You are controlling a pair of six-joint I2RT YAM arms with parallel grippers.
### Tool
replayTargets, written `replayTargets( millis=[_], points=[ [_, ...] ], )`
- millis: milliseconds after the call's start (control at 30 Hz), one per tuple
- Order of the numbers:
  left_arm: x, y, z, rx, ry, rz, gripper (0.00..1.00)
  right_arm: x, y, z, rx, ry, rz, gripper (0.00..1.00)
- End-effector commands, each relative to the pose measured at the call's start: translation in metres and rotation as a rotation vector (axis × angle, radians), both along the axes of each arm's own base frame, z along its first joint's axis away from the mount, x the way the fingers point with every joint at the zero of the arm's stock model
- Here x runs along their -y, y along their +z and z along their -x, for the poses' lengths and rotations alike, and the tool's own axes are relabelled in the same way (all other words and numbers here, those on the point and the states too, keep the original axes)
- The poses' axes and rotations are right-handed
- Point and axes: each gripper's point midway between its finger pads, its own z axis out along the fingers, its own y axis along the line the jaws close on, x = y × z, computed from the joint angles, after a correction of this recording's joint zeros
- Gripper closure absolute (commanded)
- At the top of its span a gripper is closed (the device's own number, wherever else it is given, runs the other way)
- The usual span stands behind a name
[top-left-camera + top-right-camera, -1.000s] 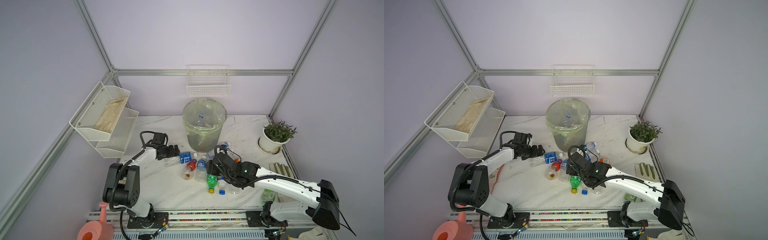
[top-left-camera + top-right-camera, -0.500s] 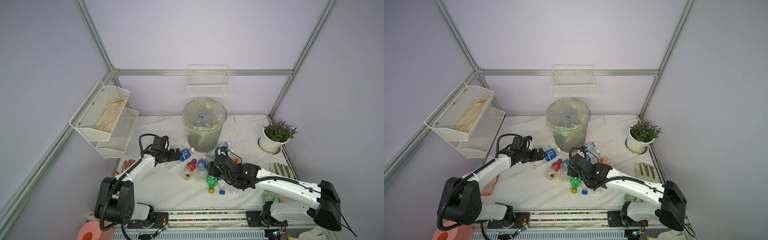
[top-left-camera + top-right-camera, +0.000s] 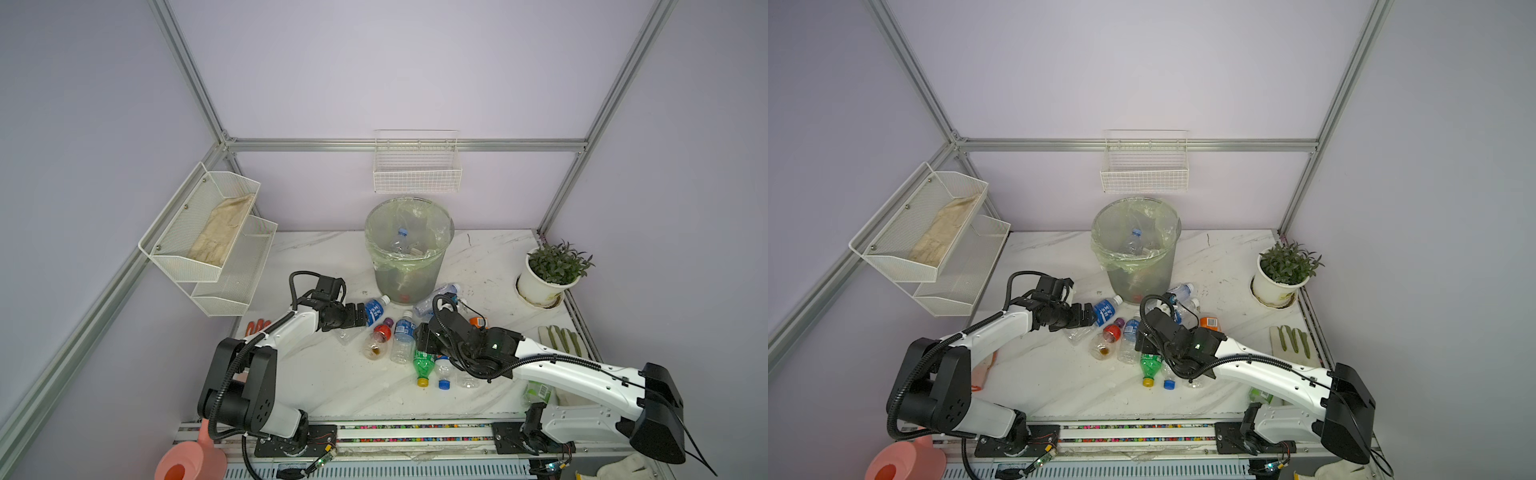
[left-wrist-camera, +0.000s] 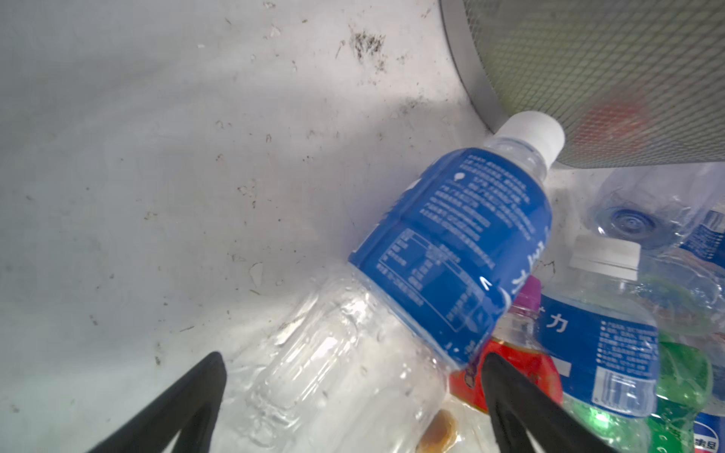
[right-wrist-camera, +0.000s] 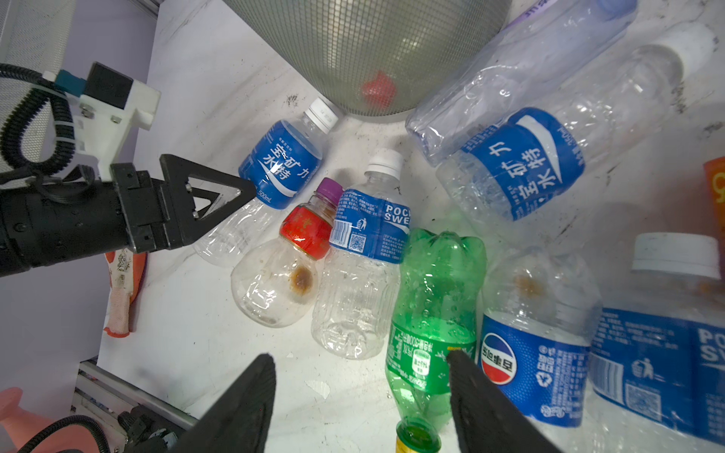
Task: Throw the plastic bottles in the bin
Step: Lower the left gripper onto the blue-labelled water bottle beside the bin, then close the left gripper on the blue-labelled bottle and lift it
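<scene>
While the left tool [image 4: 351,366] stands released astride the blue-labelled bottle [image 4: 451,251], lying on the desk [image 3: 332,374] with cap at the foot of the bin [image 3: 409,266], right tool [image 5: 359,376] hangs released over the green bottle [image 5: 435,306]. Step, likely: grasp. Next: clench, lift clear of the tall rim.

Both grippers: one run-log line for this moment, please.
left gripper: open, astride blue-label bottle lying beside bin | right gripper: open over green bottle | bottles held: none
</scene>
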Motion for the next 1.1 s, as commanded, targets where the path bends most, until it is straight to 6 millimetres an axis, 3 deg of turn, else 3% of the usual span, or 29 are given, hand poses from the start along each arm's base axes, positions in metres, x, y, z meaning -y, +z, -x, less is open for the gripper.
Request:
replayTargets(
  millis=[0,433,667,867,1067],
  points=[
    [0.0,-0.008,0.006,-0.014,-0.008,-0.018,0.02,0.002,0.005,0.001,0.012,-0.018,-0.02,0.28],
    [-0.001,-0.02,0.007,-0.037,-0.014,-0.064,0.12,0.003,0.003,0.001,0.014,-0.017,-0.014,0.28],
    [-0.008,-0.021,0.01,-0.035,0.008,-0.096,0.35,0.003,0.003,0.001,0.013,-0.015,-0.015,0.27],
    [-0.005,0.008,0.003,0.04,0.011,-0.075,0.52,0.002,0.006,0.001,0.015,-0.015,-0.019,0.27],
    [-0.008,0.059,-0.004,0.165,0.03,-0.064,0.56,0.001,0.008,0.0,0.018,-0.012,-0.022,0.28]
  ],
)
